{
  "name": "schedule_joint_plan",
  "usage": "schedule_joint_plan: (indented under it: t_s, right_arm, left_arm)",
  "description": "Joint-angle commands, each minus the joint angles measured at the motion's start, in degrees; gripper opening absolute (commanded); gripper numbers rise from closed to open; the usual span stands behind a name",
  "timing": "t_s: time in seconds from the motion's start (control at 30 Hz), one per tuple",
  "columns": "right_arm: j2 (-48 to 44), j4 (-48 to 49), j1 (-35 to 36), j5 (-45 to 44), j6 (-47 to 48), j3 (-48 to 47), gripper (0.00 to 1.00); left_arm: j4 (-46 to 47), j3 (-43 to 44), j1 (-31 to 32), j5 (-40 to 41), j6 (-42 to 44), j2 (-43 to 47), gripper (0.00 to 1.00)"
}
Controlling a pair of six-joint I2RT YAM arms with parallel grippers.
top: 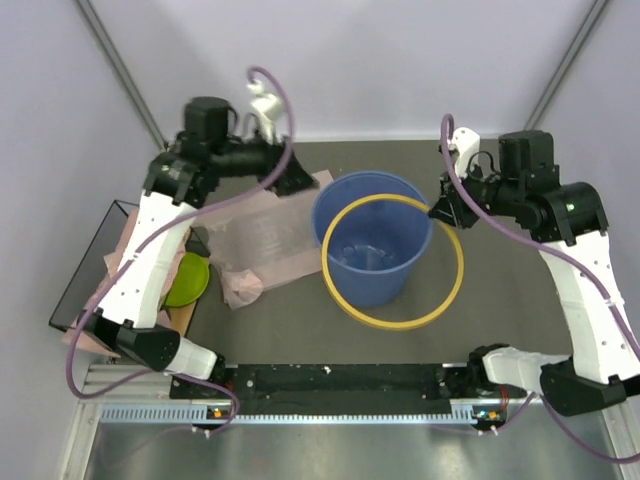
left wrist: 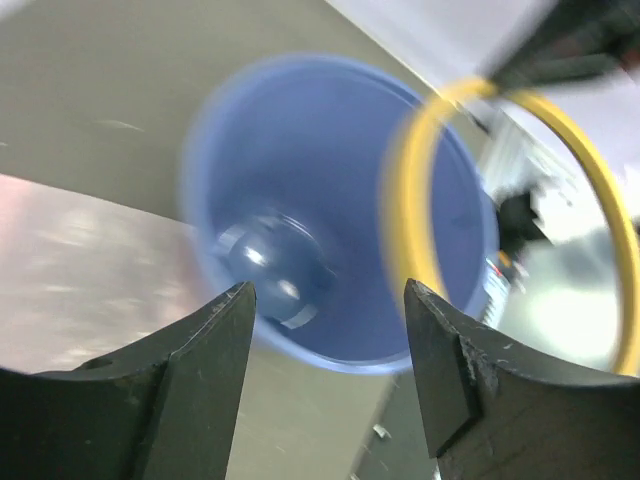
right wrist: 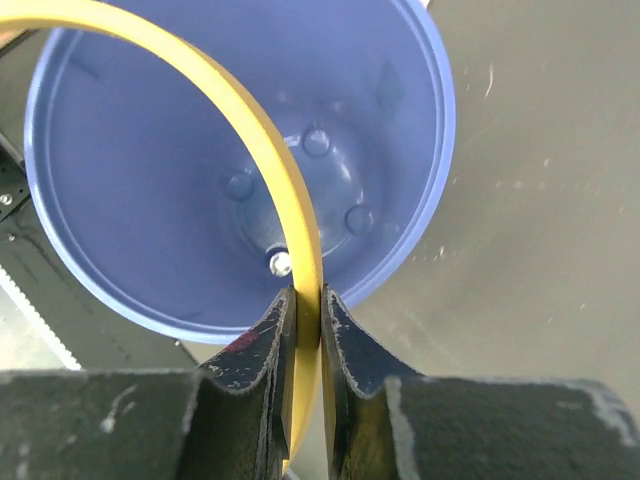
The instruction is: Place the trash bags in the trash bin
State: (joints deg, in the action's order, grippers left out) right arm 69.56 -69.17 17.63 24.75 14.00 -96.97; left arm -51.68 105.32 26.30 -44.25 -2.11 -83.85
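Because the yellow rim ring [top: 392, 326] sits off the mouth of the trash bin [top: 372, 250], shifted toward the lower right of the overhead view, I'd worry it could snag a bag or slip from the right gripper [top: 440, 212] at the ring's upper right. The trash bags [top: 262, 240] lie at centre left, against the bin's side. There look to be two, though the crumpling makes that unsure. I count one bin, one ring, and one green bowl [top: 188, 280] at far left.

The left wrist view is blurred. The left gripper [left wrist: 330, 295] stands with jaws apart and empty, facing the bin, so the thin film could cling or drape outside.

In the right wrist view the fingers are clamped on the ring, a narrow hold that might twist.
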Motion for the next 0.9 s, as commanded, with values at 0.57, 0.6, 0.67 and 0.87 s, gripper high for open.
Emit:
schedule_joint_plan:
  t_s: [0.57, 0.6, 0.67, 0.87]
  right_arm:
    - [14.18, 18.19, -41.61, -0.97, -10.68, -9.2, 0.0]
    - [14.98, 19.84, -42.67, -3.63, -9.96, -8.51, 0.0]
    - [16.65, 23.89, -42.76, -11.6, -7.42, -5.0, 0.0]
    - [24.74, 32.68, -42.76, -24.57, -6.09, 3.18, 0.0]
  left_arm:
    - [15.41, -3.9, -13.46, 12.6, -2.21, -0.6, 0.98]
    - [13.64, -2.76, -14.34, 14.0, -1.15, -1.39, 0.98]
    - [8.47, -2.4, -15.92, 16.64, 4.28, -3.76, 0.98]
    - [2.56, -9.69, -19.44, 21.24, 17.74, -5.88, 0.91]
